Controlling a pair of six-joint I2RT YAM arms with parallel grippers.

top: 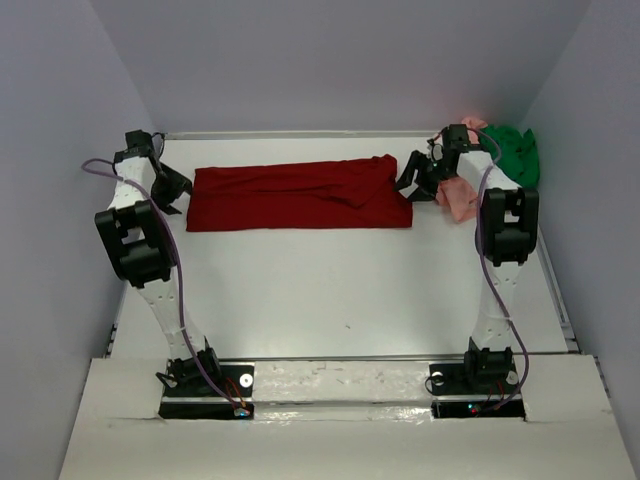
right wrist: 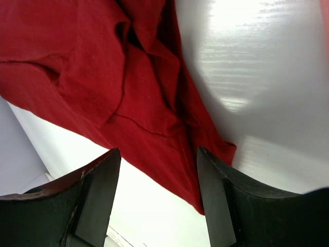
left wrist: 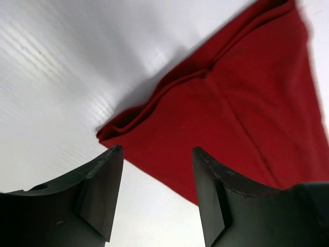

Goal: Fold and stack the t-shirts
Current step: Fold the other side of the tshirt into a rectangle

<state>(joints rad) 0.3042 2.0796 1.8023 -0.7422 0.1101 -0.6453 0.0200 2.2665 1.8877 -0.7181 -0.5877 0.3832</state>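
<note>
A white table (top: 340, 300) sits boxed in by pale walls (top: 350, 60). The dark red shirt (top: 300, 195) lies flat across the far half of the table, folded into a long band running left to right, with looser creased folds at its right end. The left gripper (left wrist: 157, 149) hangs just off the band's left end, jaws spread and holding nothing; its wrist view shows the layered corner of the cloth just beyond the fingertips. The right gripper (right wrist: 158, 150) sits at the band's right end, also released, with the rumpled red corner lying under and past its fingers. The pink shirt (top: 458, 200) and the green shirt (top: 515, 155) lie bunched together in the far right corner, partly hidden behind the right arm.
</note>
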